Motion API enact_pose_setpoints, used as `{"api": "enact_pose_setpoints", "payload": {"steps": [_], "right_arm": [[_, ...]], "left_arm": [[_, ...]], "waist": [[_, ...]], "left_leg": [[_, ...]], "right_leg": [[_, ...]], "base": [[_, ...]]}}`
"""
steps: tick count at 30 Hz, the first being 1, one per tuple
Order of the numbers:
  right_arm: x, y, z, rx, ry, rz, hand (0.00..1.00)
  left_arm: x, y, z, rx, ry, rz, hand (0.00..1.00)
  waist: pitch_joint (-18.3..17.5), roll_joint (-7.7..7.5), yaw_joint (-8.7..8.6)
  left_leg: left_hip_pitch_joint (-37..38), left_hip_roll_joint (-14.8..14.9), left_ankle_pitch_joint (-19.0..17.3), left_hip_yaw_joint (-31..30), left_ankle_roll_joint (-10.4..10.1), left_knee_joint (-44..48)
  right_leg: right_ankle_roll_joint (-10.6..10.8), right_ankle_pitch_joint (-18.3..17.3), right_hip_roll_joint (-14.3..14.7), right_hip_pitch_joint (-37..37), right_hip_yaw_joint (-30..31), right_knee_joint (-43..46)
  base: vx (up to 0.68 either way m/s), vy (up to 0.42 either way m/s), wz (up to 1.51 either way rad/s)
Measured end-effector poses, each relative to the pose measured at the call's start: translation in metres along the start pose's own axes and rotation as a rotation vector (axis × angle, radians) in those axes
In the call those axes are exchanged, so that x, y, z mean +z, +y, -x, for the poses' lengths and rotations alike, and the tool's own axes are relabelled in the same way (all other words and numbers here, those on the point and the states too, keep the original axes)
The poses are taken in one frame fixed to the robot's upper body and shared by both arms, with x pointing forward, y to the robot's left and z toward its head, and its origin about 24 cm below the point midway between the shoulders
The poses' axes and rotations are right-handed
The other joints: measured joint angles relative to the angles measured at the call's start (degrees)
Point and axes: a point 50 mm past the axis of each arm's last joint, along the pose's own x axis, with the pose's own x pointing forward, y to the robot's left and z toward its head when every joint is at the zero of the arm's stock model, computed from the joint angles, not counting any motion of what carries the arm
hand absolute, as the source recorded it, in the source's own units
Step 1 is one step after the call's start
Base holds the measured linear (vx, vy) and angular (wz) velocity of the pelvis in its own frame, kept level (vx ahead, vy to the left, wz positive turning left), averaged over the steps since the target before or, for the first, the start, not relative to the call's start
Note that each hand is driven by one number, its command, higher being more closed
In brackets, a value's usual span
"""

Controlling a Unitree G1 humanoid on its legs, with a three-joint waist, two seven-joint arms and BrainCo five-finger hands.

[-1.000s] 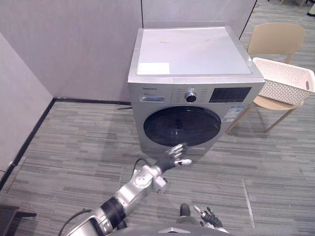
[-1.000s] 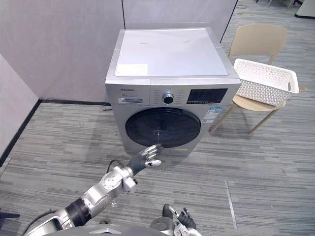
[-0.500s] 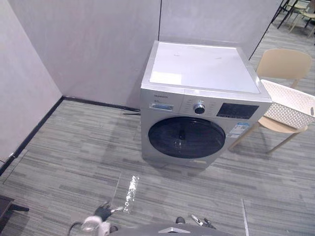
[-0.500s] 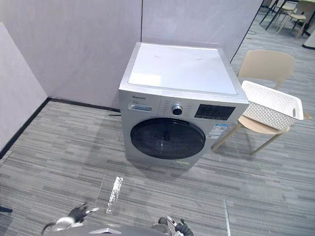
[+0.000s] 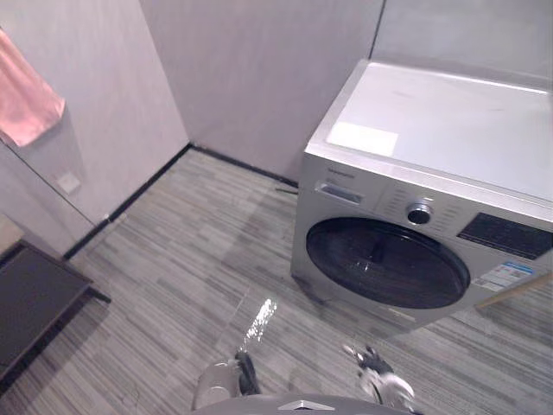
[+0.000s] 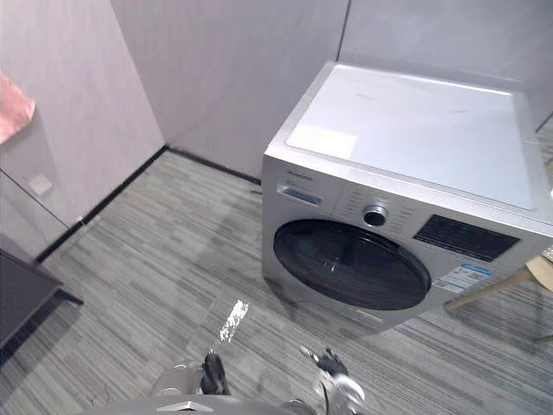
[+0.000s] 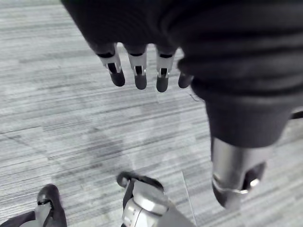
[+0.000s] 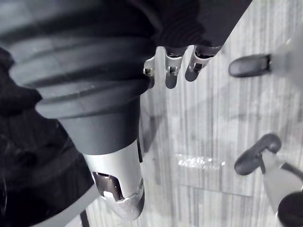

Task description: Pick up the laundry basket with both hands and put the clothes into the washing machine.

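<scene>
Flooring (image 5: 164, 251) of grey striped planks, spreading across the corner and meeting plain grey walls (image 5: 251, 60) along a dark skirting line. Standing on it, backing onto the rear wall and filling the right of the head views: washing machine (image 5: 406, 186), silver-grey under a white top, round dark door (image 5: 387, 262) sitting shut on the front and facing the robot. Lying off to the robot's left by the side wall: low dark table (image 5: 30, 303), with pink cloth (image 5: 26, 91) hanging on the wall above it. Hanging low at the bottom edge of the head views over bare planks: right hand (image 5: 378, 378), well apart from the machine, with the door lying ahead of it and slightly to its right. Pointing down at the floor in its own wrist view: left hand (image 7: 137, 75), fingers straight and a little spread, holding nothing and touching nothing. Dangling loose and empty in the other wrist view: the right hand's fingers (image 8: 170, 71). Sitting above the door on the control panel: round knob (image 5: 419, 213). Poking in at the machine's right, low down: pale wooden leg (image 6: 484, 290).
</scene>
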Motion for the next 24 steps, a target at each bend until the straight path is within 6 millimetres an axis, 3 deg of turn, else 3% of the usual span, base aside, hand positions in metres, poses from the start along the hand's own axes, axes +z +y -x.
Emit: {"api": "enact_pose_setpoints", "payload": {"steps": [3,5,6,7,8,9,10,13,14,16,17,18,19,20,21,23,24], "right_arm": [[-0.01,0.019,-0.001,0.051,0.027,0.007,0.0],[-0.02,0.025,0.002,0.077,0.055,0.036,0.0],[-0.024,0.027,0.003,0.089,0.066,0.05,0.0],[-0.036,0.033,0.006,0.115,0.099,0.065,0.0],[-0.038,0.038,0.007,0.141,0.101,0.079,0.0],[-0.039,0.038,0.007,0.145,0.102,0.085,0.0],[-0.039,0.032,0.007,0.128,0.107,0.088,0.0],[-0.034,0.018,0.007,0.074,0.075,0.048,0.0],[-0.028,0.008,0.007,0.036,0.049,0.012,0.0],[-0.032,-0.01,0.012,-0.034,0.051,-0.02,0.0],[-0.043,-0.019,0.017,-0.063,0.088,-0.021,0.0],[-0.049,-0.026,0.021,-0.09,0.1,-0.048,0.0],[-0.054,-0.028,0.023,-0.09,0.129,-0.062,0.0],[-0.067,-0.022,0.024,-0.039,0.243,-0.148,0.0],[-0.059,-0.027,0.022,0.001,0.281,-0.077,0.0],[-0.053,-0.023,0.019,0.014,0.285,-0.036,0.0],[-0.05,-0.023,0.017,-0.004,0.29,-0.059,0.0]], "left_arm": [[0.009,0.0,-0.001,0.013,-0.021,0.031,0.0],[0.015,-0.006,-0.003,0.009,-0.034,0.0,0.0],[0.021,-0.007,-0.003,0.002,-0.05,-0.029,0.0],[0.037,-0.013,-0.004,-0.018,-0.096,-0.104,0.0],[0.052,-0.021,-0.005,-0.034,-0.142,-0.177,0.0],[0.058,-0.028,-0.005,-0.051,-0.164,-0.215,0.0],[0.078,-0.044,-0.002,-0.098,-0.238,-0.278,0.0],[0.091,-0.075,0.003,-0.186,-0.313,-0.353,0.0],[0.092,-0.095,0.006,-0.237,-0.332,-0.382,0.0],[0.093,-0.121,0.012,-0.305,-0.352,-0.403,0.0],[0.09,-0.129,0.015,-0.33,-0.356,-0.396,0.0],[0.086,-0.131,0.015,-0.336,-0.352,-0.395,0.0],[0.085,-0.131,0.015,-0.337,-0.352,-0.395,0.0],[0.091,-0.133,0.016,-0.339,-0.367,-0.381,0.0],[0.083,-0.144,0.019,-0.369,-0.35,-0.381,0.0],[0.074,-0.155,0.022,-0.418,-0.324,-0.41,0.0],[0.077,-0.15,0.02,-0.402,-0.315,-0.368,0.0]], "waist": [[-1.3,-3.6,0.22],[-1.7,-3.53,-0.3],[-1.8,-3.58,-0.39],[-1.5,-4.34,-1.12],[-1.1,-4.71,-2.08],[-1.1,-5.25,-2.45],[-0.9,-6.21,-3.17],[-0.5,-5.57,-3.77],[-0.2,-4.85,-4.6],[0.1,-4.39,-4.95],[0.0,-4.3,-4.79],[-0.5,-3.97,-5.46],[-0.8,-4.6,-5.05],[-1.5,-6.51,-4.22],[-0.7,-5.0,-4.37],[-0.4,-4.87,-6.04],[0.0,-4.26,-5.85]], "left_leg": [[1.7,-4.3,-4.0,-0.9,0.8,-0.3],[4.6,-5.9,-5.8,-2.9,0.8,-0.7],[5.7,-6.1,-6.1,-3.5,0.4,-0.9],[8.3,-6.8,-6.6,-5.9,0.3,-1.4],[10.1,-7.1,-6.8,-8.3,0.8,-1.1],[11.0,-7.2,-7.0,-9.6,0.9,-1.2],[13.7,-7.2,-7.1,-12.8,0.9,-1.7],[16.8,-6.7,-7.0,-17.4,0.2,-3.5],[17.2,-5.9,-7.4,-21.0,-0.9,-3.4],[17.0,-4.7,-8.3,-25.8,-3.2,-3.1],[15.8,-3.7,-10.3,-29.5,-4.6,-1.5],[14.3,-1.7,-11.5,-33.1,-6.2,-0.4],[14.1,-1.3,-11.7,-34.1,-7.1,-0.4],[12.0,-0.9,-11.6,-34.7,-10.3,-0.2],[10.5,0.1,-10.3,-35.1,-12.3,-0.4],[9.4,0.0,-6.6,-34.7,-13.9,-0.8],[10.5,0.9,-8.9,-36.1,-13.7,-2.3]], "right_leg": [[1.5,-2.4,-3.4,1.6,-0.3,2.8],[2.6,-5.3,-7.0,-1.5,1.0,18.0],[2.7,-5.3,-8.2,-3.7,2.2,25.0],[3.2,-2.9,-9.8,-8.1,5.7,39.6],[3.4,-2.2,-9.4,-11.8,9.1,51.2],[3.4,-2.5,-9.0,-13.3,10.5,55.3],[2.2,-4.0,-7.7,-15.8,11.4,60.6],[0.1,-7.0,-7.4,-19.5,11.5,58.7],[-0.2,-8.0,-7.4,-21.1,13.1,53.9],[-1.0,-7.4,-7.3,-21.0,19.5,42.2],[-2.8,-6.1,-6.6,-20.3,27.3,34.0],[-2.9,-6.4,-1.9,-16.7,33.1,31.4],[-3.0,-6.3,-1.0,-15.5,34.8,28.4],[1.4,-7.3,-1.0,-13.2,37.3,21.9],[4.3,-7.7,-0.4,-12.6,35.5,19.5],[4.4,-6.3,-1.1,-11.9,33.9,16.8],[4.4,-6.3,-0.5,-10.2,32.6,16.4]], "base": [[0.32,0.07,0.32],[0.35,0.089,0.43],[0.37,0.089,0.73],[0.42,0.043,1.01],[0.35,-0.031,1.14],[0.35,-0.111,1.37],[0.28,-0.13,1.08],[0.31,-0.233,1.02],[0.19,-0.274,1.27],[0.15,-0.324,1.35],[0.14,-0.453,1.35],[0.16,-0.499,1.25],[0.22,-0.591,0.89],[0.15,-0.583,0.44],[0.11,-0.531,0.42],[0.02,-0.231,0.51],[-0.01,-0.048,0.46]]}}
